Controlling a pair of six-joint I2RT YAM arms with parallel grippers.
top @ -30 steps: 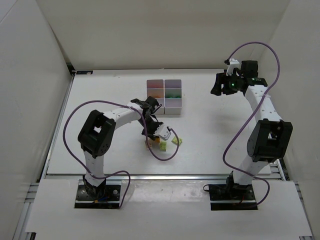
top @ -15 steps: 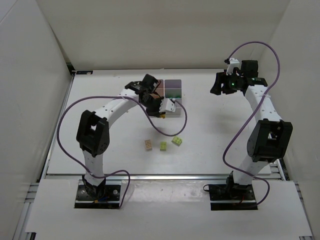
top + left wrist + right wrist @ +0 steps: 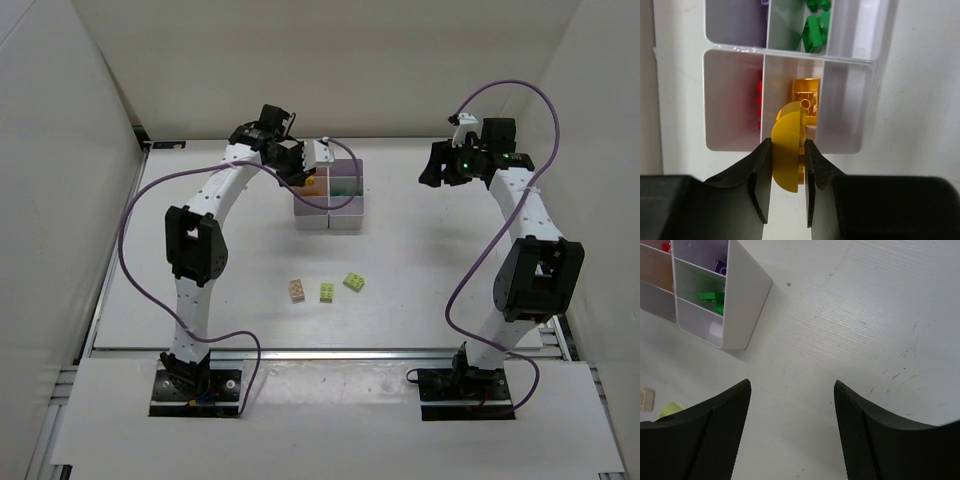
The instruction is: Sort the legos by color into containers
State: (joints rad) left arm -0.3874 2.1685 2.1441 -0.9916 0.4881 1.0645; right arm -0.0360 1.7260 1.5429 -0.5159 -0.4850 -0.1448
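My left gripper (image 3: 306, 176) hangs over the block of containers (image 3: 345, 222) and is shut on a yellow lego (image 3: 787, 155), as the left wrist view (image 3: 788, 143) shows. Below it, one bin holds a yellow-orange lego (image 3: 806, 100). The bin beside it holds red legos (image 3: 760, 105), and another holds green legos (image 3: 815, 31). Three loose legos lie on the table: a tan-orange one (image 3: 297, 289) and two lime ones (image 3: 327, 291) (image 3: 354, 281). My right gripper (image 3: 436, 172) is open and empty above bare table, to the right of the containers (image 3: 747, 305).
White walls enclose the table at the back and both sides. The left arm's purple cable (image 3: 135, 215) loops over the left half of the table. The right wrist view shows green legos (image 3: 710, 296) in a bin and two of the loose legos (image 3: 646, 400) at its left edge.
My left gripper lifted the yellow lego from the loose group near the table's middle and carried it back over the containers. The right arm has not moved.
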